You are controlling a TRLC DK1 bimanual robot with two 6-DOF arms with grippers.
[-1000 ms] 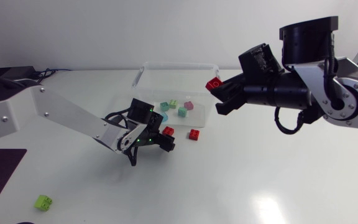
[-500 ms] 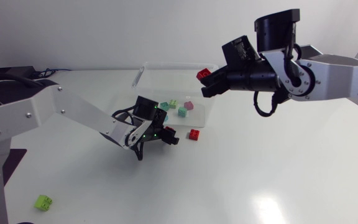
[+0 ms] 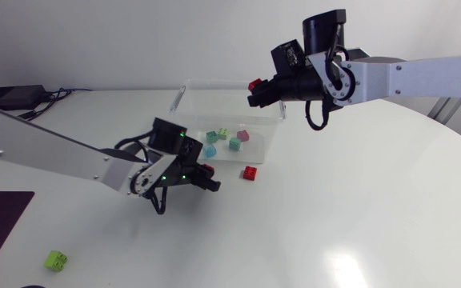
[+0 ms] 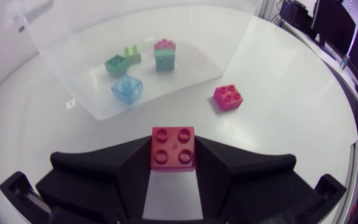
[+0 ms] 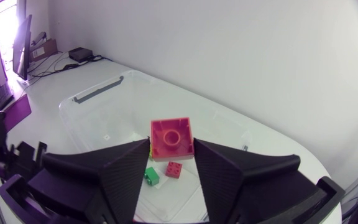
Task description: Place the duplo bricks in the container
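While a lime-green brick sits alone near the counter's front edge, left gripper is clamped on a red four-stud brick, studs up, just short of the clear container. A loose red brick lies on the counter beside its wall. Inside: translucent blue brick, green brick, teal brick, pink brick. Right gripper hangs above the container, clamped on another red block, hollow underside facing its camera.

Nothing much besides a white table, with a black box and cables at about 10 o'clock.
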